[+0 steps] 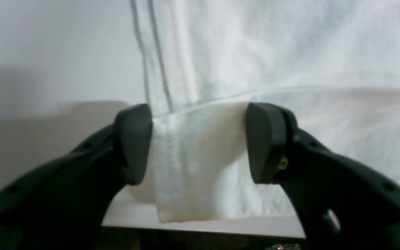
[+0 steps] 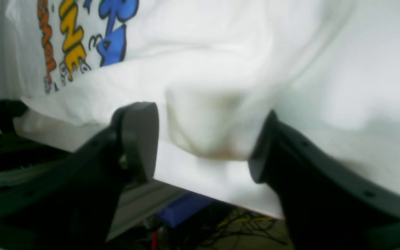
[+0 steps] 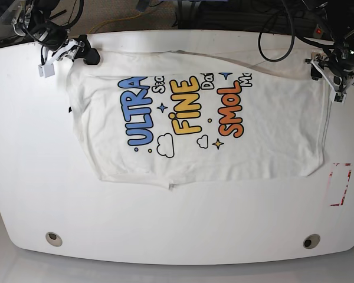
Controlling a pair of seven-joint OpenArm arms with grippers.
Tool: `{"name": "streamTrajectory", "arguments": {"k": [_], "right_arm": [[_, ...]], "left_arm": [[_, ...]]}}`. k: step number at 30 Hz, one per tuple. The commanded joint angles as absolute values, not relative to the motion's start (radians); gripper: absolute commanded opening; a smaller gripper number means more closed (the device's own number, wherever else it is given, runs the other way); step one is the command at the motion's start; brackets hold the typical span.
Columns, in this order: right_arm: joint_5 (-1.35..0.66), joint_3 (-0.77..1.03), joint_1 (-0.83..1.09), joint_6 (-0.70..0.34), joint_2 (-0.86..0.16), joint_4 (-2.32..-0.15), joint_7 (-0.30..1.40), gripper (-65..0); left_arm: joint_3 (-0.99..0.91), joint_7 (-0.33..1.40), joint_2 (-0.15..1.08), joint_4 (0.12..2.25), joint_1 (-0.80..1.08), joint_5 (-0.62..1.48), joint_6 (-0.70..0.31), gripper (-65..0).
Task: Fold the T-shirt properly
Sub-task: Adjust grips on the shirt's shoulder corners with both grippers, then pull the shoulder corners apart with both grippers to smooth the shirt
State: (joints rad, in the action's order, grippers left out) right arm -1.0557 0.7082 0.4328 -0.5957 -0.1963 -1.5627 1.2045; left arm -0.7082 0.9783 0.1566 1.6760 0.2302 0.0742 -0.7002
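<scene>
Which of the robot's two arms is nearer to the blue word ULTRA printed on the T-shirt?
Right. The right gripper sits at the T-shirt's far corner just beyond ULTRA; the left gripper is at the opposite far corner, past the orange word.

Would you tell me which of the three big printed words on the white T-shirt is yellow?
FINE, the middle word; ULTRA is blue, SMOL orange.

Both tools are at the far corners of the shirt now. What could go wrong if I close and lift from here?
1. The left tool straddles only a narrow flap of the T-shirt, so the cloth may slip out on lifting.
2. The right tool surrounds a bunched lump, so it may pinch extra layers and drag in a crease.
3. Both corners lie near the table edge, so uneven pulls could skew the printed front.
</scene>
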Motion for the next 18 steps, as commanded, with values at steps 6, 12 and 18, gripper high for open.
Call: {"name": "streamTrajectory", "arguments": {"k": [6, 12, 18], "right_arm": [[-1.044, 0.711, 0.43, -0.598, -0.199, -1.584, 1.221, -65.0], [-1.052, 0.713, 0.501, -0.598, -0.199, -1.767, 1.231, -65.0], [-1.055, 0.717, 0.57, -0.601, -0.199, -1.943, 1.273, -65.0]], "left_arm": [[-0.697, 0.966, 0.173, 1.689, 0.223, 0.067, -0.698, -26.3], [-0.648, 0.964, 0.173, 1.689, 0.22, -0.001, -0.698, -26.3], [-0.634, 0.964, 0.173, 1.692, 0.219, -0.005, -0.698, -26.3]]}}
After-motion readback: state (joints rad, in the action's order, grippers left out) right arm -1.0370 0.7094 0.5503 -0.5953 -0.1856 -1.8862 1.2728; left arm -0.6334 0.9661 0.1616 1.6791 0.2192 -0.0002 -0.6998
